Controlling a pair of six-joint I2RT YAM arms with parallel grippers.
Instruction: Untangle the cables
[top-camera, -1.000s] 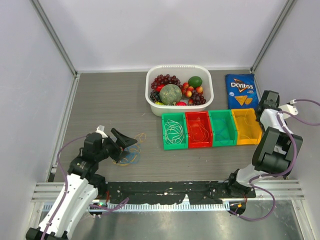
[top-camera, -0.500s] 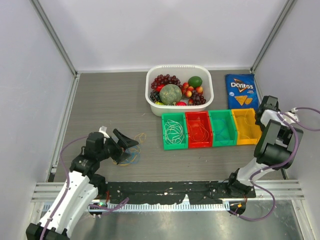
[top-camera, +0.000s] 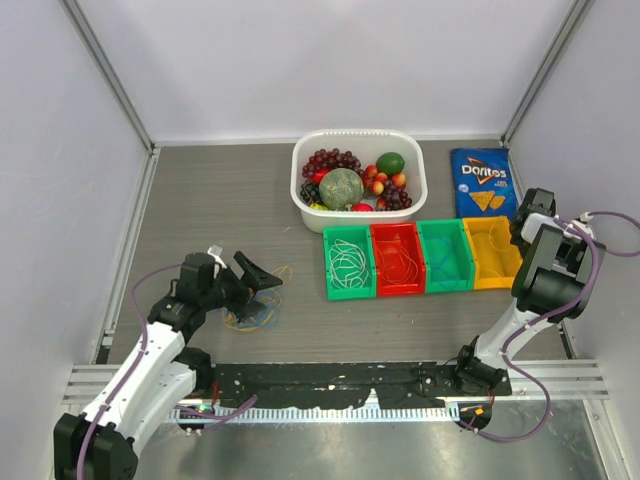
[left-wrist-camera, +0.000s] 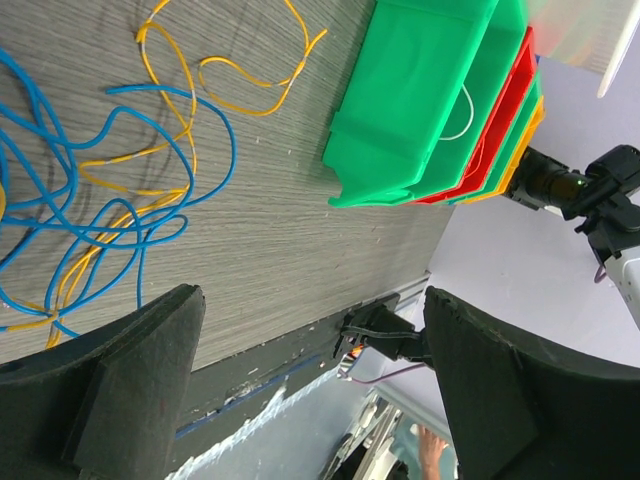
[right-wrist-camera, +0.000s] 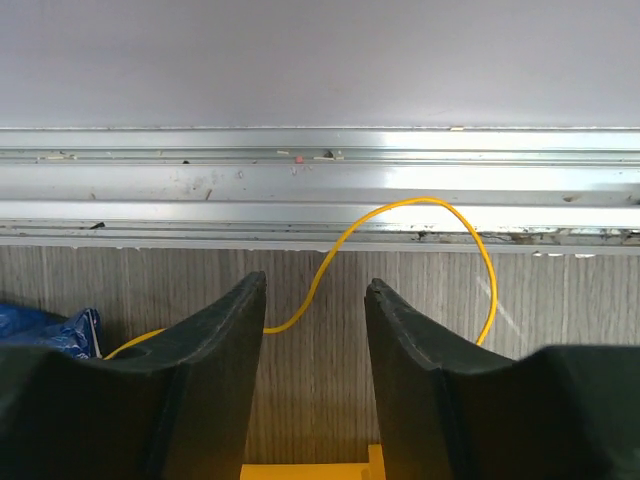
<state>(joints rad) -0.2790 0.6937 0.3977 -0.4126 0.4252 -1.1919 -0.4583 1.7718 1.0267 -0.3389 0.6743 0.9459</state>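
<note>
Left gripper (top-camera: 257, 279): mine, spread about as wide as it goes, with nothing between the jaws. It hangs low over the counter (top-camera: 200, 210).

Loose tangle (top-camera: 252, 318): blue and yellow cables loop over and under each other on the counter. They lie just beside my left gripper and left of the row of bins.

White cable (top-camera: 347, 262): coiled inside the left green bin (top-camera: 327, 262).

Orange cable (top-camera: 402, 266): lying in the red bin (top-camera: 376, 260), next to the green one.

Right gripper (right-wrist-camera: 315, 285): mine, partly open, with a narrow gap between the jaws and nothing clamped. It points at the metal rail (right-wrist-camera: 320, 180) along the foot of the wall.

Single yellow cable (right-wrist-camera: 430, 201): it lies on the counter by that rail and arcs up against it. One stretch runs across the gap in front of my right jaws. I cannot tell whether it touches them.

Around my right arm: the yellow bin (top-camera: 492, 252) is just beside it and the blue chip bag (top-camera: 482, 182) is near.

Fruit basket (top-camera: 360, 135): behind the bins, well apart from both grippers.
</note>
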